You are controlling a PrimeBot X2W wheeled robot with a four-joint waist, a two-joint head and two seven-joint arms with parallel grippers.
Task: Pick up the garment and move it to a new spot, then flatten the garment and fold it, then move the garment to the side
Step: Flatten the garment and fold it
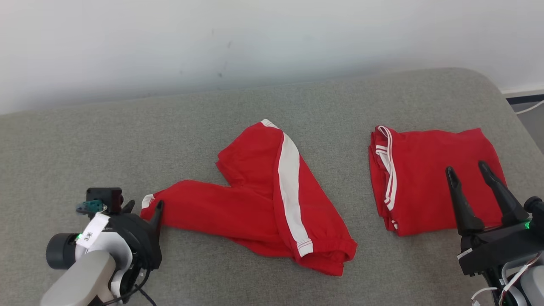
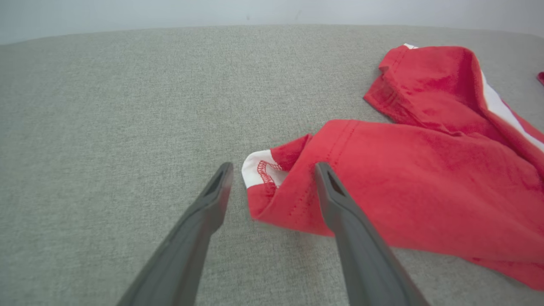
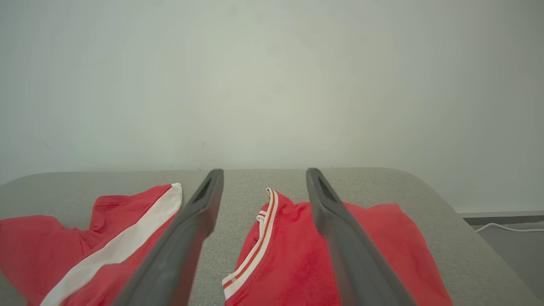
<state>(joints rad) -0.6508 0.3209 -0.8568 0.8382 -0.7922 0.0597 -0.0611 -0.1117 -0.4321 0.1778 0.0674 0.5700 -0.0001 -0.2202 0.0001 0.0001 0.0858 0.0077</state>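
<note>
Left gripper is held wide open, empty, at the crumpled garment; right gripper likewise above the folded garment.

A pale, off-white wall runs across the far side of the scene, plain except for a few small dark marks left of centre. Against it stands a wide table covered in grey woven fabric, its surface flat and its far right corner rounded. A faint shadow lies along the line where the table meets the wall. To the right of the table a strip of grey floor shows. A dark skirting runs along the foot of the wall there, and a white cable lies on the floor just beside it. The light is soft and even, with no hard shadows.
</note>
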